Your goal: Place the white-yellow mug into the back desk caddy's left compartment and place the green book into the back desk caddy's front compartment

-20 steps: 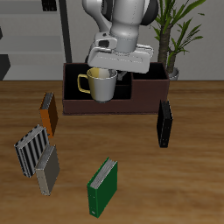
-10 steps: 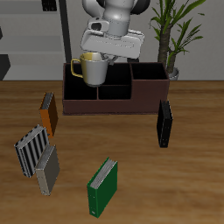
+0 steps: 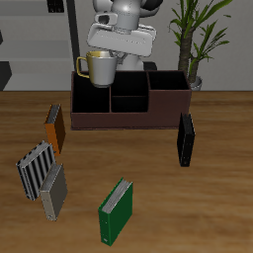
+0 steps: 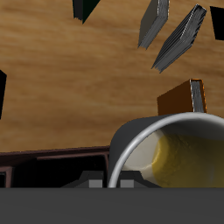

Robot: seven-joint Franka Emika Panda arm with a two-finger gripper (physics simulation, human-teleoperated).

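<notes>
Surface: wooden table [image 3: 212, 178], plant at back edge.
Mug [image 3: 100, 66]: airborne over caddy [image 3: 128, 114] end cell, not placed.
Gripper [image 3: 111, 57]: clamped on mug rim.
Green book [image 3: 115, 211]: near front edge, untouched.
Progress: both placements pending.

white-yellow mug [image 3: 101, 66] above back desk caddy [image 3: 128, 102]
</notes>
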